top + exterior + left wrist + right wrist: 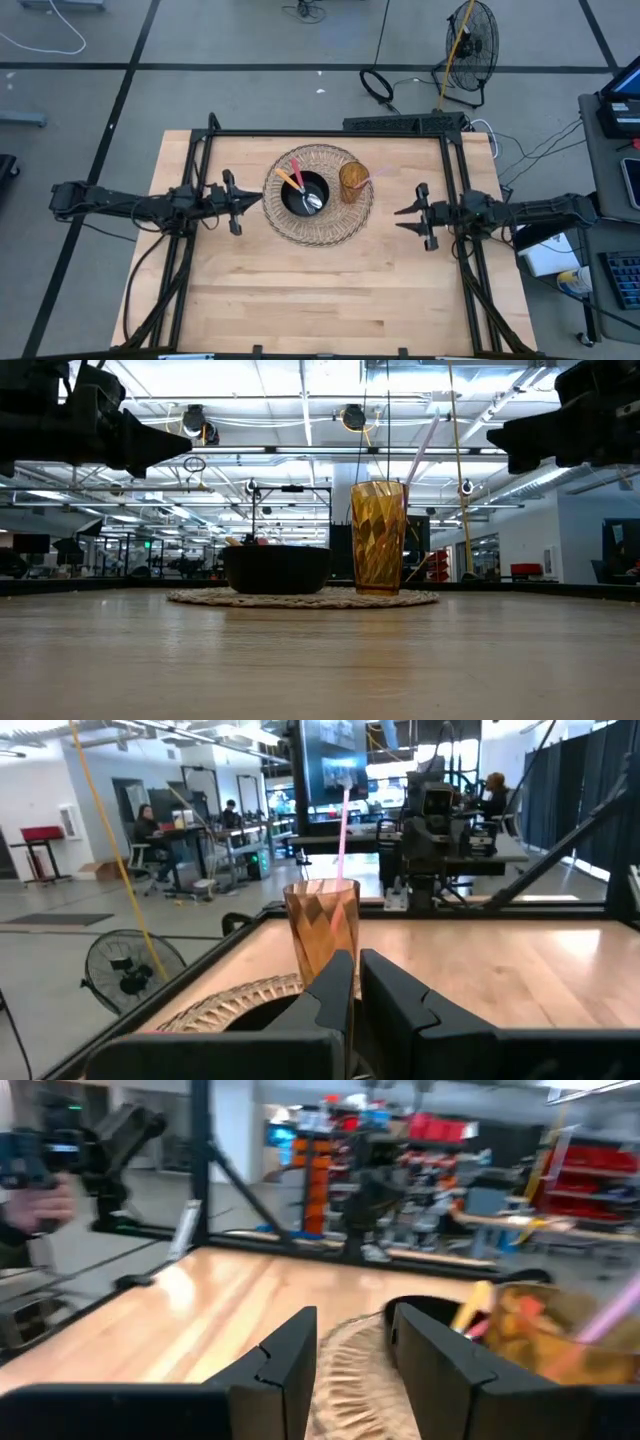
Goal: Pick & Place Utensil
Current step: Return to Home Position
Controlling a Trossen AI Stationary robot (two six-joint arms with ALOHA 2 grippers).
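yellow spoon [295, 182] apparently lies in the black bowl [277, 568].

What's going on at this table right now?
Nothing is being handled. The place setting looks finished: a black bowl with utensils in it sits on the woven mat, the orange cup with a pink straw beside it. The left claw and right claw hang empty on either side of the mat.
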